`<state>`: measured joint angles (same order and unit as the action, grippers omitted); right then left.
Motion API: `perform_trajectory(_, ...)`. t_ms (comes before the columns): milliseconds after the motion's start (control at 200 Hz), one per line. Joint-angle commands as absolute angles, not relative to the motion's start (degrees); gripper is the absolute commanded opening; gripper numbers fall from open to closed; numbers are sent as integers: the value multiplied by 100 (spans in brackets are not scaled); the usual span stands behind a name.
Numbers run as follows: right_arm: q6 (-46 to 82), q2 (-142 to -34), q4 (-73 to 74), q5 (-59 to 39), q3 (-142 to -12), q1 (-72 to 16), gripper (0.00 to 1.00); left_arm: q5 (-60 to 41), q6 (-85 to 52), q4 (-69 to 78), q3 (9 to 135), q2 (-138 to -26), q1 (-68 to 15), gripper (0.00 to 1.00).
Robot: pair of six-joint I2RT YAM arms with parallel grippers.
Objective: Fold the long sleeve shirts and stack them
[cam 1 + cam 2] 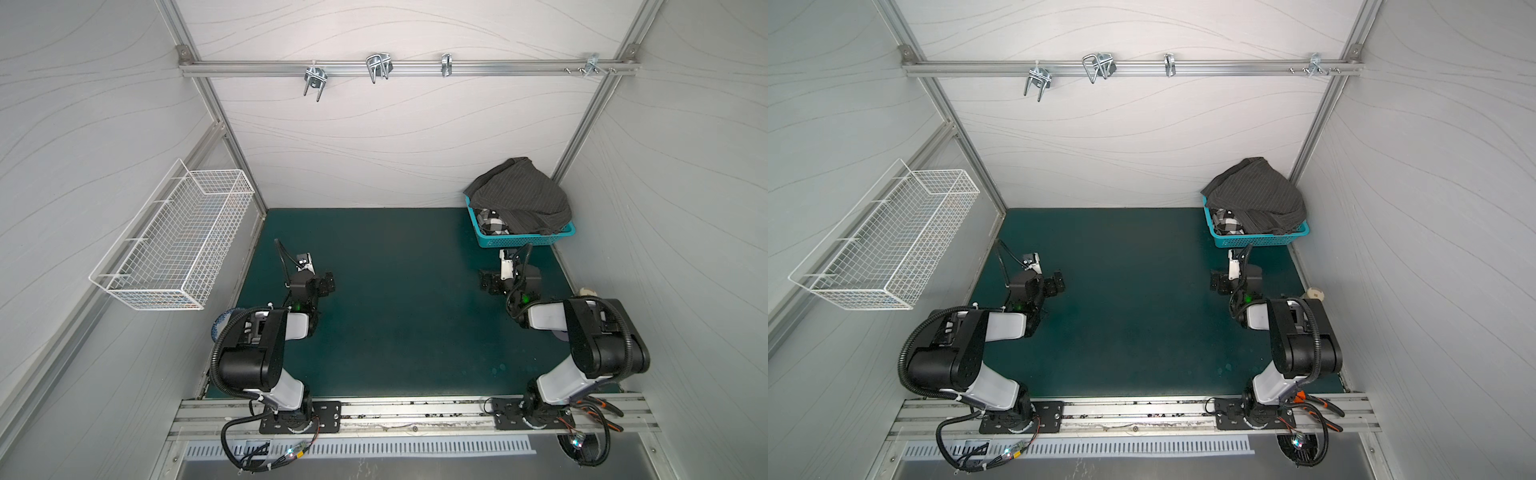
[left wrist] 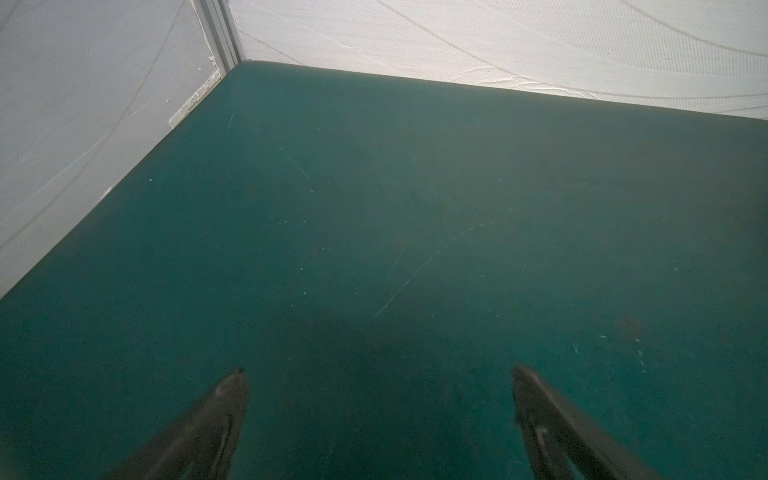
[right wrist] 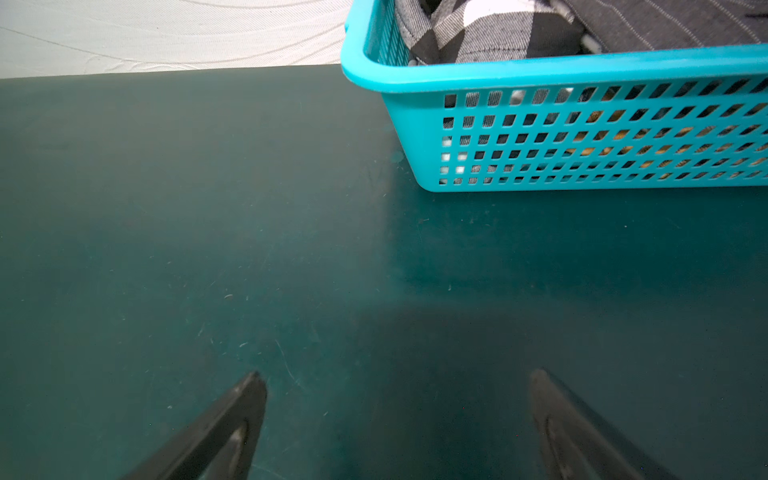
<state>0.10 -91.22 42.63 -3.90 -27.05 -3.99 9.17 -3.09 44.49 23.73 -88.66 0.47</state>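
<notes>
Nothing is folded: pinstriped shirt [image 1: 523, 195] and checked shirt [image 1: 493, 223] lie in the basket [image 1: 528, 241], upper right. Left gripper [image 2: 377, 370] and right gripper [image 3: 398, 374] gape empty.

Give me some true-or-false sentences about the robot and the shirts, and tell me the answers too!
1. The grey striped shirt lies on top of the pile in the blue basket. True.
2. The right gripper is holding a shirt. False: its jaws stand open and empty above the green table.
3. The left gripper is open. True.
4. The checked shirt covers the striped one. False: it peeks out from under the striped one.
5. A folded shirt lies on the table. False: the shirts in view are all in the basket.
</notes>
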Motion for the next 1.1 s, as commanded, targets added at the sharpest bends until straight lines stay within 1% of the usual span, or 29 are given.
perform_trajectory(0,-105,-9021,4313,-454,-2672,-378,99,878,-183,4694,2485,-8907,35,100)
perform_trajectory(545,-105,-9005,4326,-451,-2659,-385,99,837,-194,4536,2511,-8843,44,100)
perform_trajectory(560,-102,-8996,4381,-399,-2655,-393,99,845,-187,4562,2503,-8830,44,100)
perform_trajectory(585,42,-8866,4340,87,-2751,-446,99,976,-135,4588,2553,-8771,25,100)
perform_trajectory(640,293,-8195,2311,1319,-3567,-606,99,1575,-241,2939,3196,-8183,-113,100)
perform_trajectory(690,1281,-7831,419,2154,-4721,-558,99,2297,-708,1385,3997,-7831,-175,99)
perform_trajectory(725,1979,-7708,-976,2266,-5654,-448,99,2585,-1328,421,4551,-7623,-169,99)
perform_trajectory(750,2229,-7706,-1897,2098,-6279,-364,99,2496,-1754,-297,4968,-7484,-159,97)
perform_trajectory(775,2244,-7724,-2483,1938,-6814,-305,99,2317,-2097,-874,5352,-7363,-182,94)
perform_trajectory(830,2811,-7761,-3116,2184,-7303,-240,99,1837,-2710,-1697,5928,-7124,-398,91)
perform_trajectory(890,3092,-7816,-3269,902,-7628,270,99,1649,-2887,-2033,6287,-6937,-957,91)
perform_trajectory(915,3166,-7915,-3425,665,-7858,396,99,1664,-2925,-2152,6389,-6904,-1219,92)
perform_trajectory(1000,3073,-8684,-4334,706,-9006,475,99,1244,-2993,-2378,6596,-6996,-1967,92)
perform_trajectory(1090,2747,-9671,-5049,655,-10168,489,99,827,-3142,-2573,6671,-7297,-2536,90)
